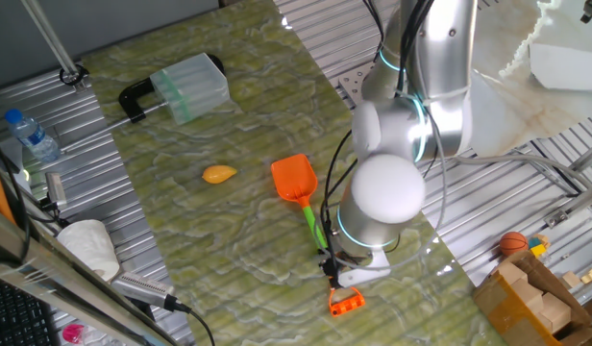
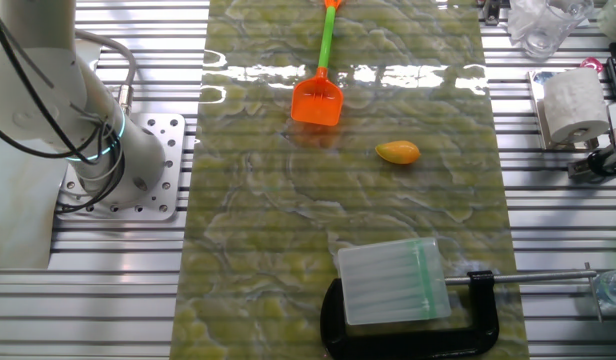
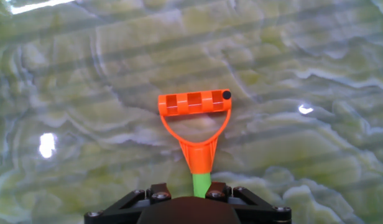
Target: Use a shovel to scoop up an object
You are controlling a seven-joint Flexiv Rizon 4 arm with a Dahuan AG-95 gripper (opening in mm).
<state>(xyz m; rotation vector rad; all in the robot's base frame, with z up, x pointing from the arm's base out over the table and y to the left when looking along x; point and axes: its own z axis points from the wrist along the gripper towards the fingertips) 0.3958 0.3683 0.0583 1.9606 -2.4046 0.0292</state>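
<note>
Gripper sits low over the green shaft of the toy shovel, close above the orange D-shaped end, but its fingers are open above the shaft, not closed on it: the hand view shows just the black finger bases on either side of the shaft, and the arm's white joint hides the gap in one fixed view. The hand view and one fixed view show the D-handle's ribbed crossbar clearly; the other fixed view cuts the handle off at its top edge yet gives the cleanest look at the orange blade lying flat on the green marbled table. Smooth, yellow-orange and oval, the lemon-like object lies near the blade, apart from it.
</note>
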